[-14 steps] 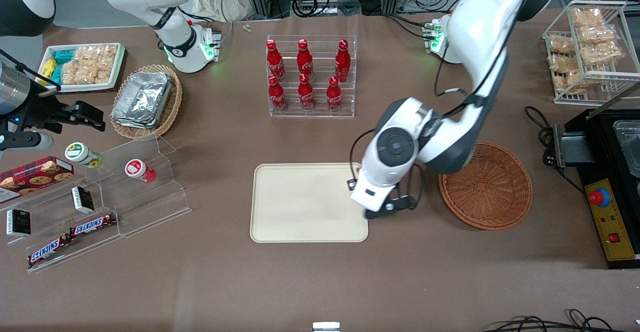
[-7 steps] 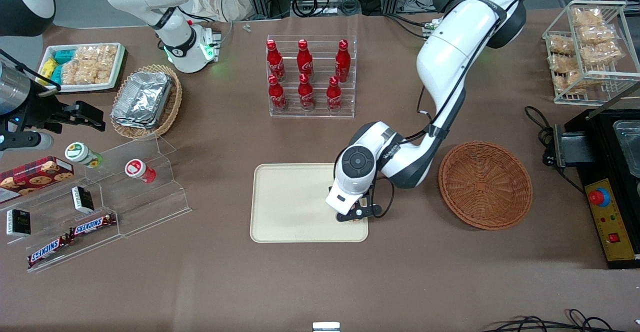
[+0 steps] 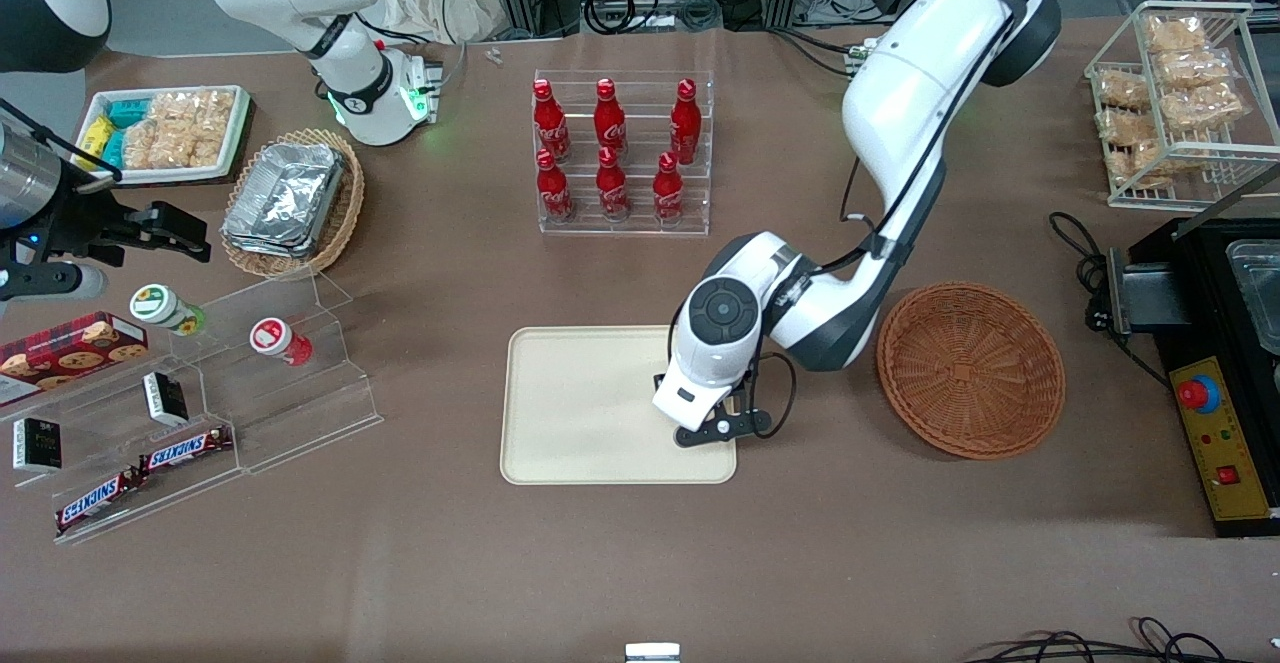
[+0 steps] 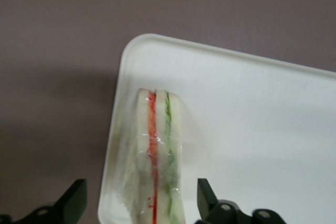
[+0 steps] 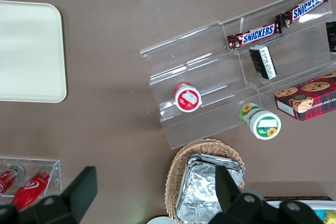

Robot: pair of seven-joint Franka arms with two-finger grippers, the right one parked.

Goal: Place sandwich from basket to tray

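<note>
Front view, centre frame: left gripper (image 3: 722,430) hangs spread wide above the clear-wrapped triangular sandwich (image 4: 156,156) lying at the cream rectangular tray (image 3: 590,408) edge; risk judged: a retreating finger snagging wrap, dragging it off.

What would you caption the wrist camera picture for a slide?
Open end effector above the wrapped sandwich lying on the tray.

Your left arm is glossy white shells with dark grey joint bands and a round grey cap above the wrist. A thin black cable loops beside its black two-finger gripper (image 3: 724,430), whose matte black fingers (image 4: 71,203) taper to wedge tips.
</note>
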